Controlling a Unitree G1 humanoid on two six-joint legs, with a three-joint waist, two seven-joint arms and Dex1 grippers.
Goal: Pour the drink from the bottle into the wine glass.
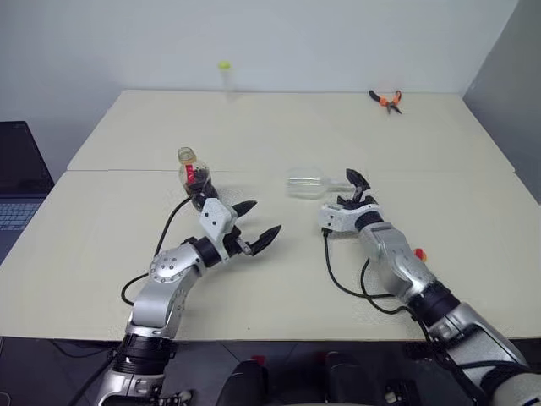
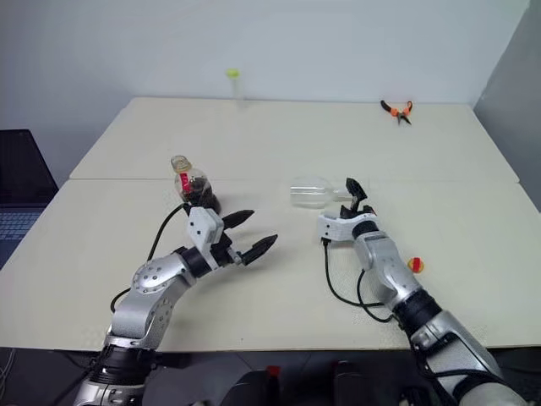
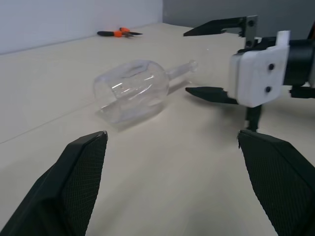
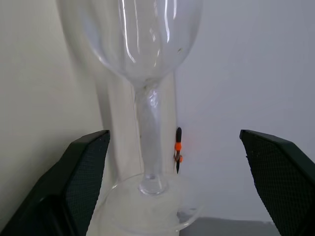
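The wine glass [image 1: 306,183] lies on its side in the middle of the table, empty, with its bowl pointing left. My right gripper [image 1: 353,190] is open at the glass's stem and foot, one finger on either side and clear of them; the stem [image 4: 147,123] runs between the fingers [image 4: 88,167]. The bottle [image 1: 194,176] stands upright to the left, with a red label and dark drink [image 1: 200,194] filling about half of it. My left gripper [image 1: 260,220] is open and empty just in front and to the right of the bottle, pointing at the glass [image 3: 133,91].
Orange-handled pliers [image 1: 385,100] lie at the far right of the table. A thin clear tube with a yellow-green cap [image 1: 225,78] stands at the far edge. A small yellow-red piece [image 1: 420,254] lies beside my right forearm. A laptop [image 1: 17,178] sits off the table's left.
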